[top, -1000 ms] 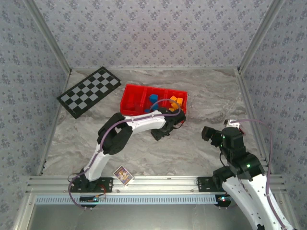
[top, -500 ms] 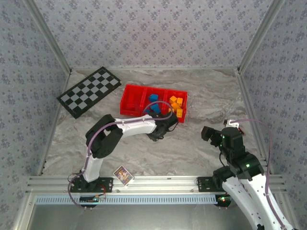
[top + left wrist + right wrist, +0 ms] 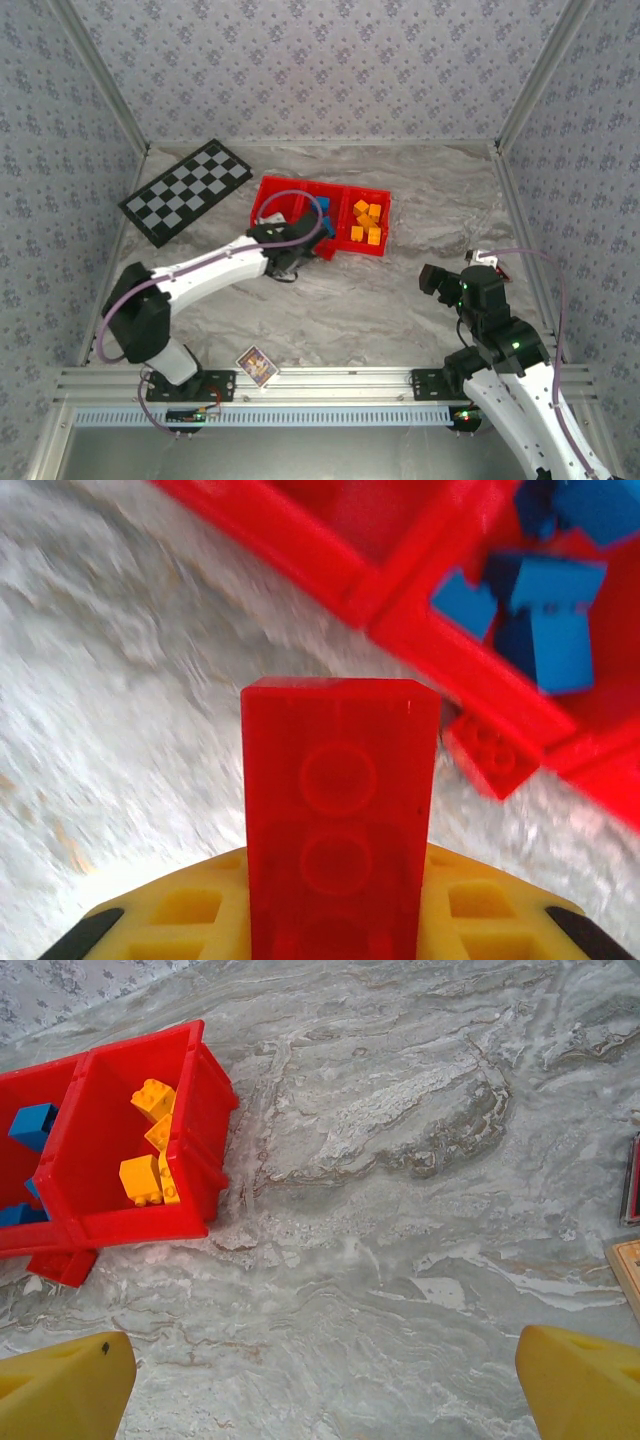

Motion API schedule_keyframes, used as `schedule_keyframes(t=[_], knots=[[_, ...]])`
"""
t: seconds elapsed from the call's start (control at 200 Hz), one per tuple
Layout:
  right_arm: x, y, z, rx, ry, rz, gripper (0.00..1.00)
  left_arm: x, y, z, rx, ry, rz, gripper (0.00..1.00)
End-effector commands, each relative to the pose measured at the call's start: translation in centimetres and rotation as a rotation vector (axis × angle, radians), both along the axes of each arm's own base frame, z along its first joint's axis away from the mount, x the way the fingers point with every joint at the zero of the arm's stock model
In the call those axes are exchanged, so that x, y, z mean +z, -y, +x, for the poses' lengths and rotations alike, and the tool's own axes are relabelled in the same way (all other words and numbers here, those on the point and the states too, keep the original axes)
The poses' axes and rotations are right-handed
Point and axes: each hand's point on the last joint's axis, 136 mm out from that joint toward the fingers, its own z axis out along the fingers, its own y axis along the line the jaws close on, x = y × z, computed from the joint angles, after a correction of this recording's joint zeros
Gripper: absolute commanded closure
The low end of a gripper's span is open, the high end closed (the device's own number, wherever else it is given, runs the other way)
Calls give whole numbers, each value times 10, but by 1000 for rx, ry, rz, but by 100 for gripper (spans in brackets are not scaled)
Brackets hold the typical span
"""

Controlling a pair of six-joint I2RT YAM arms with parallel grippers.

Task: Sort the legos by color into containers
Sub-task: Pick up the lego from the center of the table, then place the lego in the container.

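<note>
Since a second ago the left arm has swung leftward along the near side of the tray (image 3: 268, 186) and risen well above the table (image 3: 400, 300). Its wrist, which was in front of the right compartment (image 3: 105, 1110), is now in front of the divider between the left compartment (image 3: 350, 515) and the middle compartment (image 3: 336, 194). The right arm has not shifted.

The left gripper (image 3: 340, 915) is clenched on a red brick (image 3: 340, 810), which stands upright between the yellow fingers (image 3: 180, 910) with its round stud marks facing the wrist camera. It is held just short of the tray's near wall, not over any compartment.

A second red brick (image 3: 492, 755) lies on the table touching the outside of that near wall, below the middle compartment; the right wrist view shows it at the tray's near edge too.

Blue bricks (image 3: 548, 610) sit heaped in the middle compartment — several, overlapping. Orange-yellow bricks (image 3: 150, 1150) lie in the right compartment, spread across it.

The right gripper (image 3: 320, 1395) hangs well to the right of the tray and nearer the arm bases, its jaws spread wide with bare table between them — nothing is held.

A checkered board (image 3: 185, 190) lies left of the tray, apart from it. A small printed card (image 3: 257, 365) rests well in front of the tray, by the left arm's base.
</note>
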Motion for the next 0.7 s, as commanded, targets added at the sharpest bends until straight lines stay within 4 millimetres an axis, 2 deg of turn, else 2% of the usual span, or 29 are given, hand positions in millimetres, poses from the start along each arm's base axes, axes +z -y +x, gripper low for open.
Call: schedule_keyframes(t=[0.0,0.18,0.325,0.53,0.695], knots=[[-3,2,2,-12,-1,-16,0,14,-19,22,-69,46,60,73],[-5,2,4,-15,-15,-24,0,27,-38,63,-93,10,72,73],[-9,3,4,-27,-27,-27,0,30,-36,95,-139,6,54,73],[-10,7,3,-46,-31,-30,0,11,-34,126,-241,-112,108,71],[-11,9,2,-55,-34,-37,0,-10,-24,139,-299,-164,68,71]])
